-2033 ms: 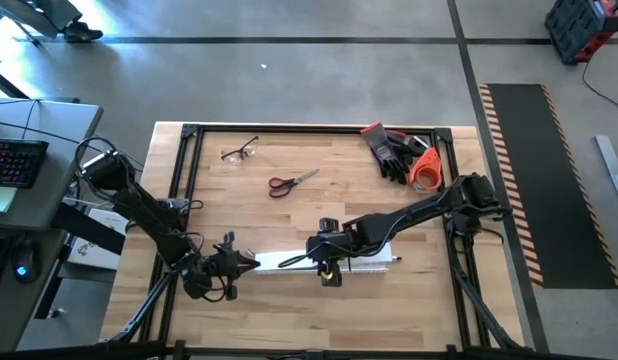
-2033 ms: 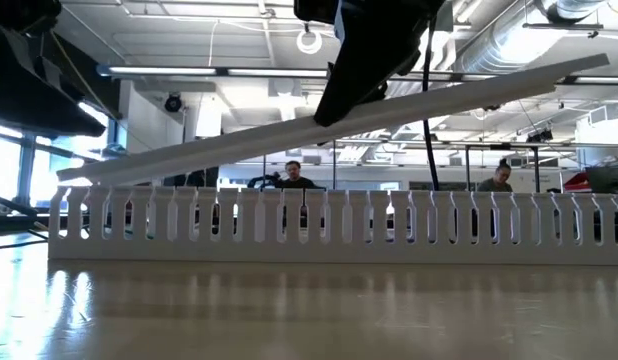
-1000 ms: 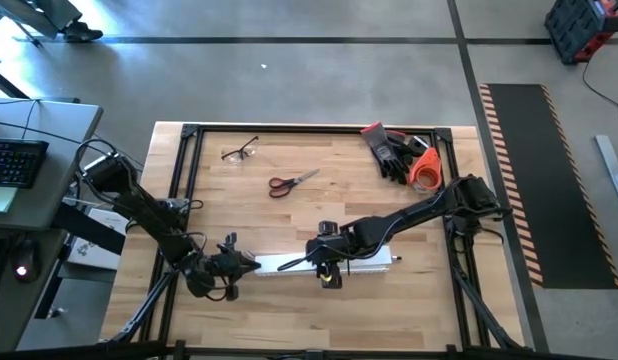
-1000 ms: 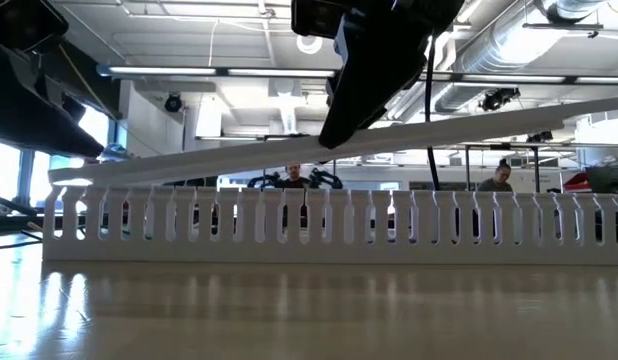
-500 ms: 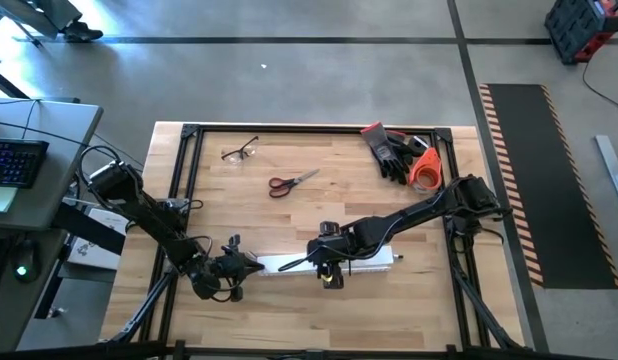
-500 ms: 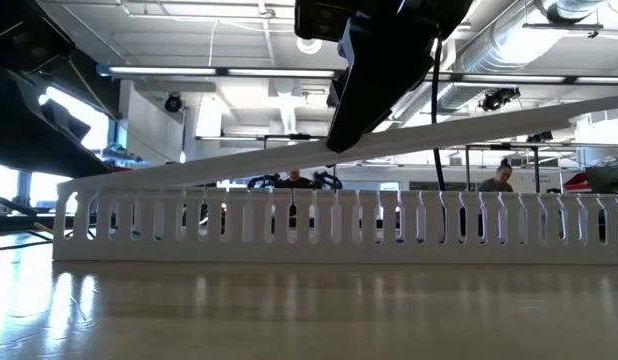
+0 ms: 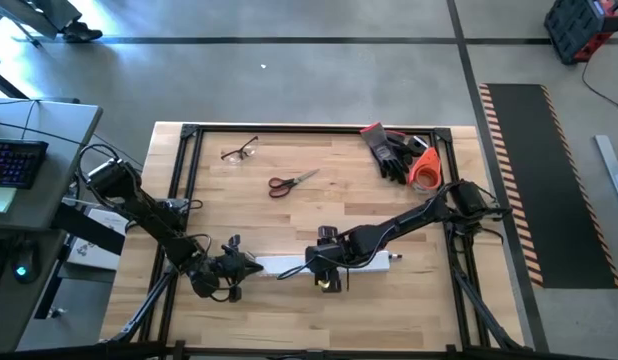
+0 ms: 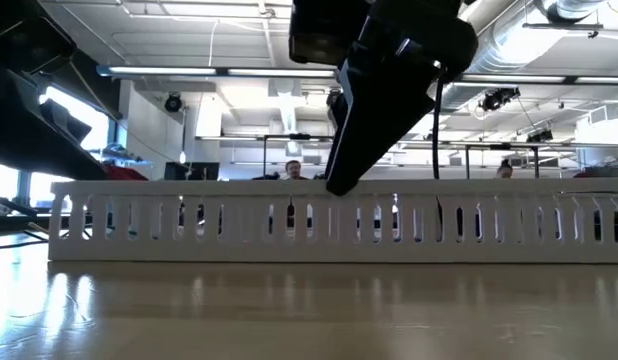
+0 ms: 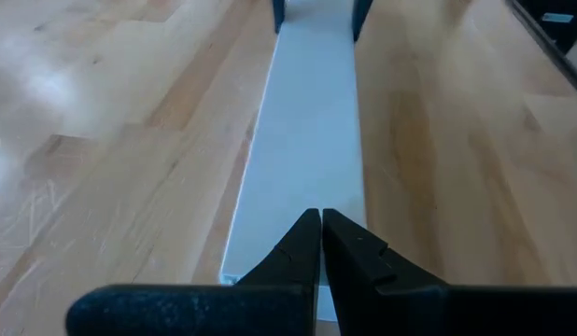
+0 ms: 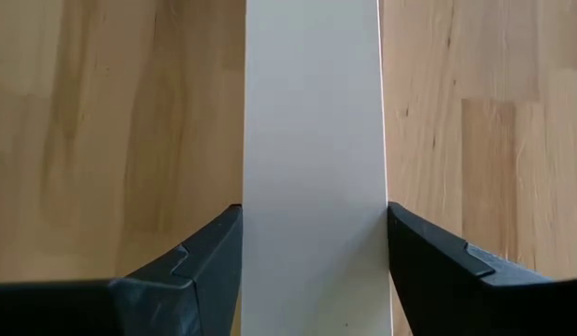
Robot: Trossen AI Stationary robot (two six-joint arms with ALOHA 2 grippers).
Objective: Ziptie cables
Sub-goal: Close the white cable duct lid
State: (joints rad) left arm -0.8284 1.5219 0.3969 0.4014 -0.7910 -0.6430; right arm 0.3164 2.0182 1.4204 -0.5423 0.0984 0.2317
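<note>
Holding the cover (image 10: 312,168) by its sides, the right gripper (image 7: 327,272) lays it flat on the duct (image 8: 329,222). The left gripper (image 9: 320,245), closed and empty, sits over its end, maybe steadying it. No cables or ziptie show.

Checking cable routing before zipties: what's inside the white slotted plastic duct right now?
Cannot tell. The flat white cover strip lies on top of the white slotted plastic duct, with the right hand around it. No wires are visible through the side slots in the low view.

A grey concrete floor (image 7: 319,70) surrounds the wooden table (image 7: 319,310). A black mat (image 7: 554,180) with striped edging lies beside it. Ceiling pipes (image 8: 189,72) run overhead.
</note>
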